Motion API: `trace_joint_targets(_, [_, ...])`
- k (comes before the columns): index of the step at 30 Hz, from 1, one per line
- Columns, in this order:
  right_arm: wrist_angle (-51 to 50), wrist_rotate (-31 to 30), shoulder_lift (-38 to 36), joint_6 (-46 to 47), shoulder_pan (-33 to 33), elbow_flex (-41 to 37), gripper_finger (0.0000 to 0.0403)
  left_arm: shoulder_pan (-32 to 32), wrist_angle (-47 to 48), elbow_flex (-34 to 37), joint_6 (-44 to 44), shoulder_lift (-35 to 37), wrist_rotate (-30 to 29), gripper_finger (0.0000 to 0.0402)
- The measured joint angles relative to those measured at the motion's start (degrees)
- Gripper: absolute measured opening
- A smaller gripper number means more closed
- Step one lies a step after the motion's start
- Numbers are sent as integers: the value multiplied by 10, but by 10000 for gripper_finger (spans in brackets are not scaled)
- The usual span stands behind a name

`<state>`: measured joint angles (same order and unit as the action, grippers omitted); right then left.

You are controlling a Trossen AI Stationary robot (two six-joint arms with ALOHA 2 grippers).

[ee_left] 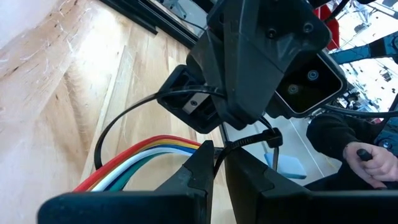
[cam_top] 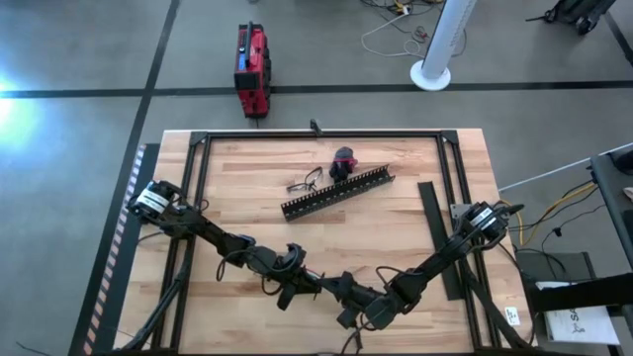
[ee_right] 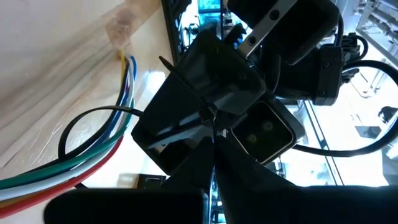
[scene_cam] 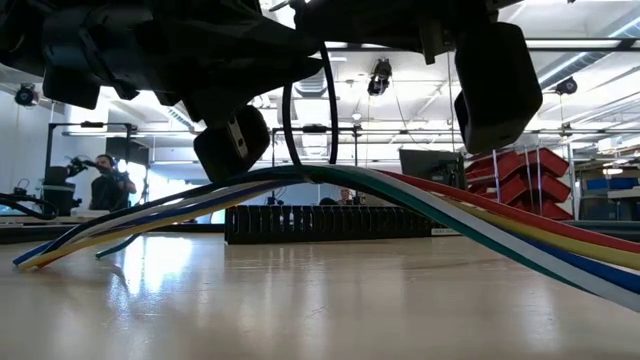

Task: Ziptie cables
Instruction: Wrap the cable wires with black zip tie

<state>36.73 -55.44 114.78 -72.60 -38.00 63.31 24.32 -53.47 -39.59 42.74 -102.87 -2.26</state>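
The cables (scene_cam: 440, 205), a bundle of red, yellow, white, green and blue wires, lie near the table's front edge. Both ends rest on the wood and the middle (scene_cam: 320, 175) arches up. The ziptie (ee_left: 118, 121), a thin black strip, loops around that raised middle (ee_right: 93, 118). My left gripper (ee_left: 219, 163) and my right gripper (ee_right: 214, 146) meet tip to tip just above the bundle (cam_top: 331, 287), each shut on the ziptie. Its small head (ee_left: 271, 137) shows beside my left fingers. My left gripper pinches the ziptie's strip (ee_left: 222, 149) between its two fingertips, close to the head end. The fingers lie about level, coming from the table's left. The loop hangs below them around the cables. My right gripper pinches the ziptie's strip (ee_left: 189, 94) between its two fingertips, on the loop's other side from the head. It comes about level from the table's right. The free tail (ee_right: 169, 67) sticks out beyond the hold.
A long black slotted duct (cam_top: 336, 193) lies across the table's middle, with a red-and-black lump (cam_top: 343, 161) and a small dark wire tangle (cam_top: 305, 183) behind it. A flat black strip (cam_top: 435, 227) lies at the right. A person (scene_cam: 105, 180) stands beyond the table.
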Motion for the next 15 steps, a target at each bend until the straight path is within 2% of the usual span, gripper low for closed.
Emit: trace_joint_targets(15, [-11, 19, 5, 21, 15, 0, 0, 1, 1, 0, 10, 0, 0, 20])
